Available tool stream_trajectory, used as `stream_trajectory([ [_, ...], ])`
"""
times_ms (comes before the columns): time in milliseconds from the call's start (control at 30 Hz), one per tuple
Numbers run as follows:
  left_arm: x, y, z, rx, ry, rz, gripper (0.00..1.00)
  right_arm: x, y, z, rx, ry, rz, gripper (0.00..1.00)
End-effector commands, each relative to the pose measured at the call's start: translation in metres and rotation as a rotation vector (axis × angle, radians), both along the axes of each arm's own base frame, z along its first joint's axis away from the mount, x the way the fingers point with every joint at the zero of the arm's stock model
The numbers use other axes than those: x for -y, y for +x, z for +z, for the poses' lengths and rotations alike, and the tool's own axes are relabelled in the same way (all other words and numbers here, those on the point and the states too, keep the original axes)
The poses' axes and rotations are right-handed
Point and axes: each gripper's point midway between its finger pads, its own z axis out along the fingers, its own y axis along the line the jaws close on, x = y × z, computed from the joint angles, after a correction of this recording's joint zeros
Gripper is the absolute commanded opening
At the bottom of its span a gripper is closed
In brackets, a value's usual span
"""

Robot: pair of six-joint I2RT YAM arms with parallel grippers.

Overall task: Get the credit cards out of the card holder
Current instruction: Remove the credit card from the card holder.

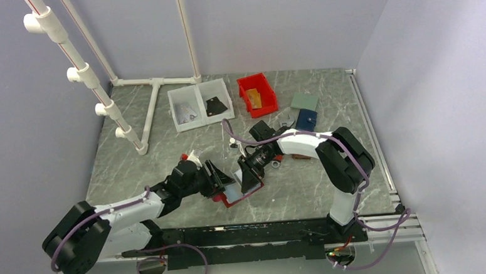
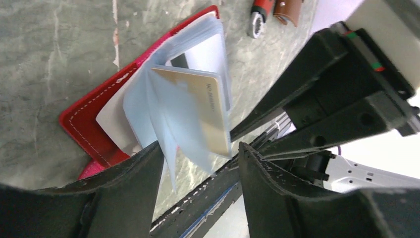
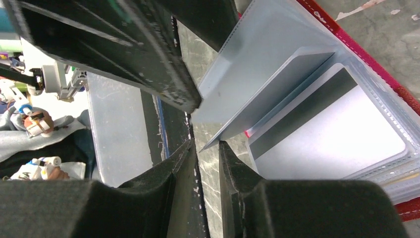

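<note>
The holder [image 2: 84, 124] lies open on the table [image 2: 49, 49] between both arms, its clear sleeves [image 2: 143, 109] fanned up. The left gripper [image 2: 195, 166] straddles them, jaws wide apart. The tan card [image 2: 198, 109] looks thin, stiff and slick, so I'd pinch its bare corner, since the sleeves are floppy. The right gripper [image 3: 205, 158] is nearly closed at the corner of a pale sheet [image 3: 257, 64] — card or sleeve, gripped or not, I can't tell. Other cards show through the sleeves.
</note>
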Motion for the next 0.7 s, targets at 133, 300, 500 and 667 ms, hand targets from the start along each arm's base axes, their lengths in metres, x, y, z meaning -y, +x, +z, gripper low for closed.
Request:
stream_trajectory([
  [133,-0.003,0.002,0.007,0.021,-0.008,0.018,0.63,-0.009,0.002,0.005,0.033,0.022,0.028,0.26],
  [300,0.000,0.004,0.002,0.006,-0.008,0.015,0.58,-0.006,0.012,-0.005,0.071,-0.035,-0.014,0.20],
  [500,-0.013,0.003,0.003,-0.003,0.074,0.043,0.55,-0.001,0.025,-0.017,0.118,-0.102,-0.066,0.18],
  [667,-0.029,0.000,0.011,0.011,0.148,0.066,0.55,0.000,0.027,-0.020,0.129,-0.122,-0.075,0.19],
])
